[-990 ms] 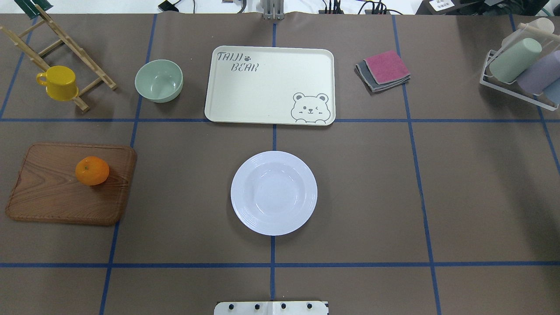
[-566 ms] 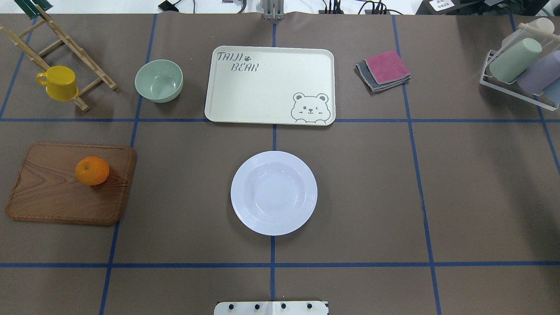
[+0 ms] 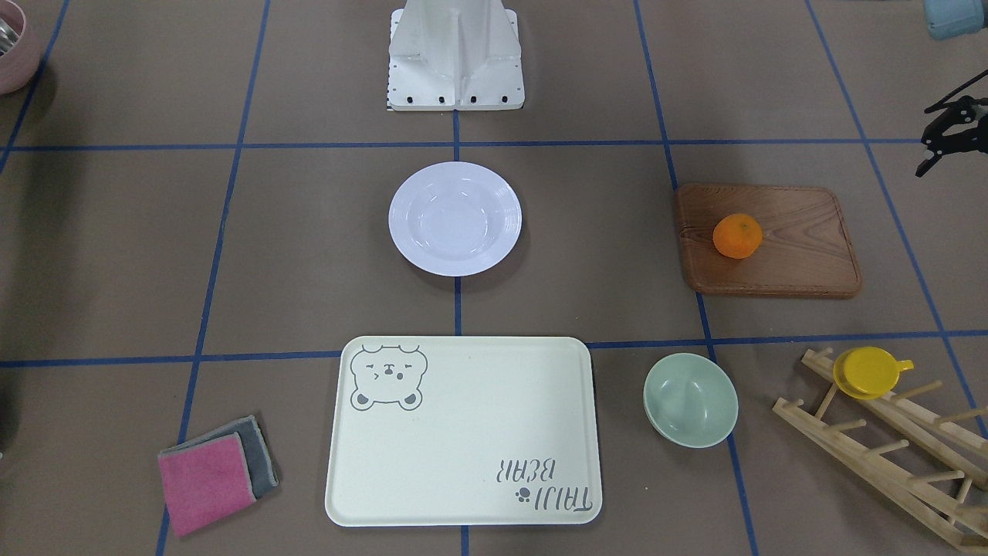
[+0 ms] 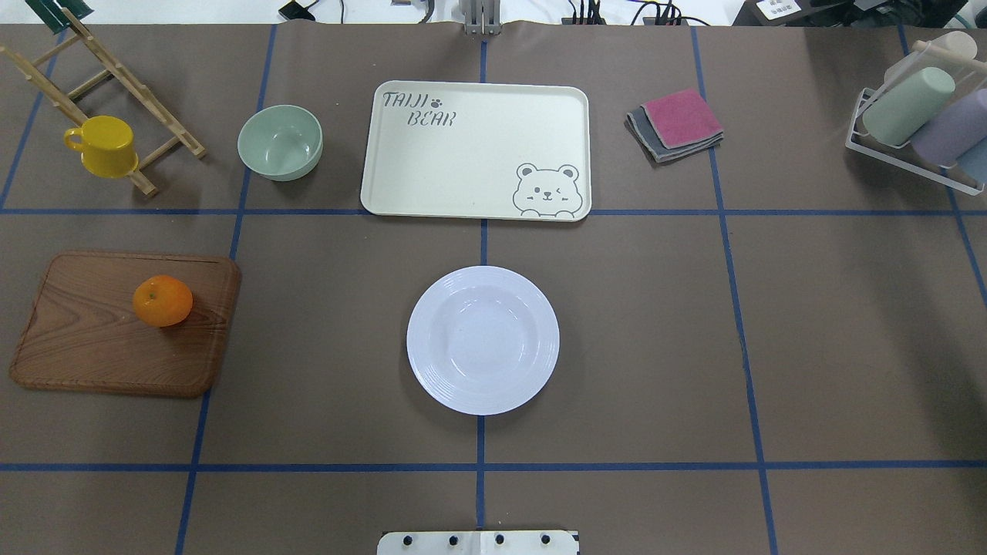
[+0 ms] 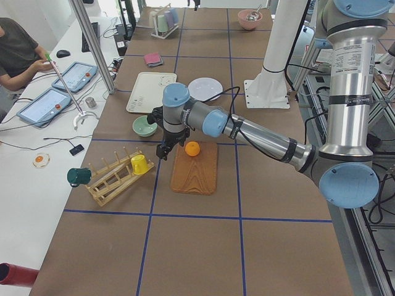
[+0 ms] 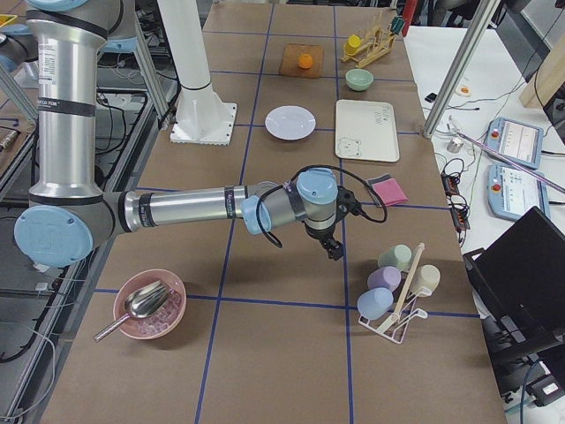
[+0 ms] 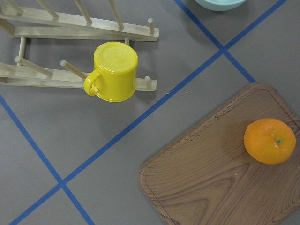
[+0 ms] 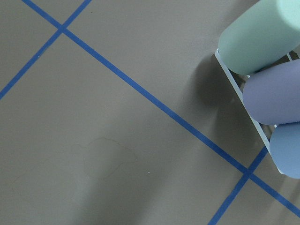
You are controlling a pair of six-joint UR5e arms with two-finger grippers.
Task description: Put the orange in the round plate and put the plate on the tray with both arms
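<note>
The orange (image 4: pixel 163 301) lies on a brown wooden board at the table's left, apart from everything else; it also shows in the left wrist view as the orange (image 7: pixel 269 140). In the middle of the table sits the empty white round plate (image 4: pixel 483 340). Beyond it lies the cream tray (image 4: pixel 476 150) with the bear drawing, nothing on it. My left gripper (image 3: pixel 923 157) hovers beside the board, a little past the orange (image 3: pixel 737 235), fingers apart and holding nothing. My right gripper (image 6: pixel 334 249) hangs over bare table near the cup rack, open and holding nothing.
The wooden board (image 4: pixel 116 339) lies at the left. A pale green bowl (image 4: pixel 280 142) stands left of the tray. A yellow cup (image 4: pixel 104 145) hangs on a wooden rack (image 4: pixel 166 123). Folded cloths (image 4: pixel 678 123) and a rack of cups (image 4: pixel 917 116) lie right. A person (image 5: pixel 18 49) sits at a side bench.
</note>
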